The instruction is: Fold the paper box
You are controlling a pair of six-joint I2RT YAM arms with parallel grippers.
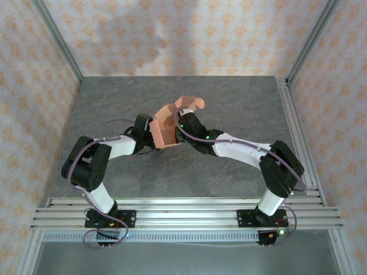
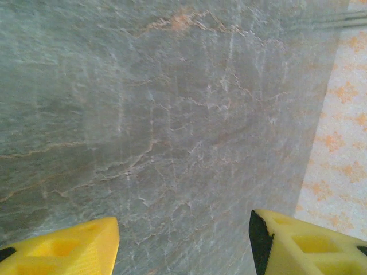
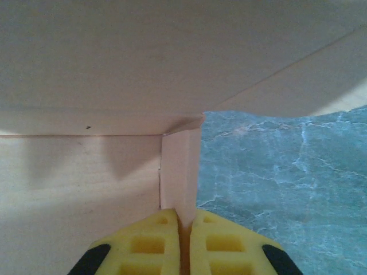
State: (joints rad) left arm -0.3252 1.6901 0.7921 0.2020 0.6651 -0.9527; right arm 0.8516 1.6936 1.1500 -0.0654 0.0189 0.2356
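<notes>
Top external: paper box (image 1: 164,132) half-folded, long axis near-left to far-right.
Left gripper (image 2: 183,229): wide, empty.
Right gripper (image 3: 184,222): pinching box wall.

paper box (image 3: 86,172): matt salmon card, smooth. desk (image 1: 229,103): grey marble-look, smooth. right tool (image 3: 184,224) fingers (image 3: 152,243): yellow matt plastic. rails (image 1: 183,209): bare aluminium.

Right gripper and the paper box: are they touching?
Touching. The right wrist view shows the right gripper shut on a narrow flap of the paper box.
</notes>
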